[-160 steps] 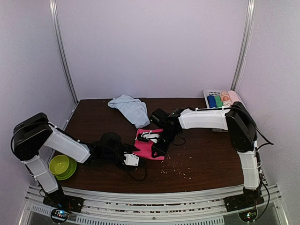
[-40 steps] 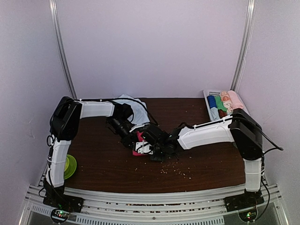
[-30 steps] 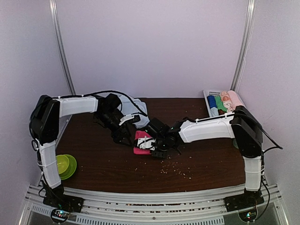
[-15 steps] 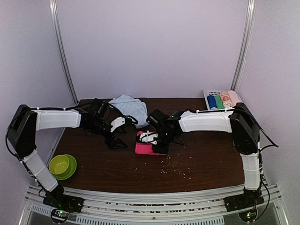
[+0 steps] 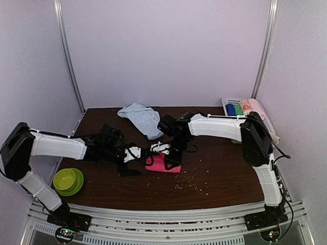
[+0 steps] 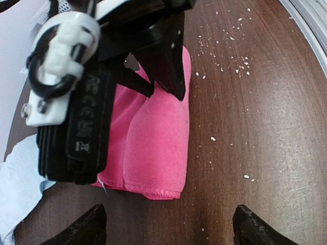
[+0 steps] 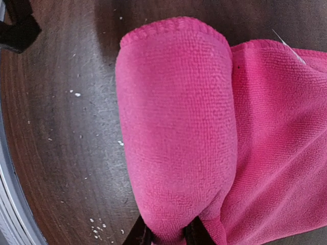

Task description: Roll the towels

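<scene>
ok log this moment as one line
left tool: open, empty | right tool: shut on half-rolled magenta-pink cloth towel | pale blue cloth towel: crumpled, unrolled

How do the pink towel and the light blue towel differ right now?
The pink towel is partly rolled; the light blue towel lies crumpled and unrolled. The pink towel sits mid-table, pinched by the right gripper; the light blue towel lies farther back, untouched. Both rest on the brown table.

Part-rolled towel at surface centre; left end effector just left, right end effector on it. Crumpled towel behind, near far edge. Bowl at near-left corner. Basket holding small rolls at far-right corner.
</scene>
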`<state>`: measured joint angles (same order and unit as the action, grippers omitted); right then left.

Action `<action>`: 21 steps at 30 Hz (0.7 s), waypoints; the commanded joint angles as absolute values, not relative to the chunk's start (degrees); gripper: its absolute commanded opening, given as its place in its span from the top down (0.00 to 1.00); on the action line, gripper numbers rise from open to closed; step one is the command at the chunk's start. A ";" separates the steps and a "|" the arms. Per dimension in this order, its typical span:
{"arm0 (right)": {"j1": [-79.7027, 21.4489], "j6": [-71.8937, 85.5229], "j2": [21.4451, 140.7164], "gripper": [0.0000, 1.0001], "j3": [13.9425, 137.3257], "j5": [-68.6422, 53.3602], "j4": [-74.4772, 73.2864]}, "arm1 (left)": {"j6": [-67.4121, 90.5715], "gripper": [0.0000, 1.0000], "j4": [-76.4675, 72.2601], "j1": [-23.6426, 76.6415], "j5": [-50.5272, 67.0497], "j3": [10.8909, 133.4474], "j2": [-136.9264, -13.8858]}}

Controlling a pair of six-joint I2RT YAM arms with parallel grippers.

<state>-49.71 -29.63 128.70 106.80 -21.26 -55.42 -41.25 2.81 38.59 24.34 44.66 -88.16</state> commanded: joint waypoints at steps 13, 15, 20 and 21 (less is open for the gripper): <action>-49.62 -31.22 133.03 0.81 108.05 -30.72 -64.66 | -52.68 0.13 -19.17 51.10 3.92 36.56 -89.78; -49.49 -31.00 133.28 0.82 108.02 -30.70 -64.50 | -54.63 0.14 -20.23 52.92 2.25 36.06 -91.18; -49.09 -30.18 133.20 0.82 107.57 -29.93 -63.74 | -56.34 0.16 -20.76 55.01 2.09 35.00 -91.78; -48.99 -29.97 133.07 0.82 107.36 -29.76 -63.38 | -56.22 0.17 -21.09 55.02 2.70 34.31 -91.49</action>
<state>-49.06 -31.16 130.47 108.20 -30.22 -62.35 -53.84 -16.45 54.26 2.26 35.29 -91.88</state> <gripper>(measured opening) 0.185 0.843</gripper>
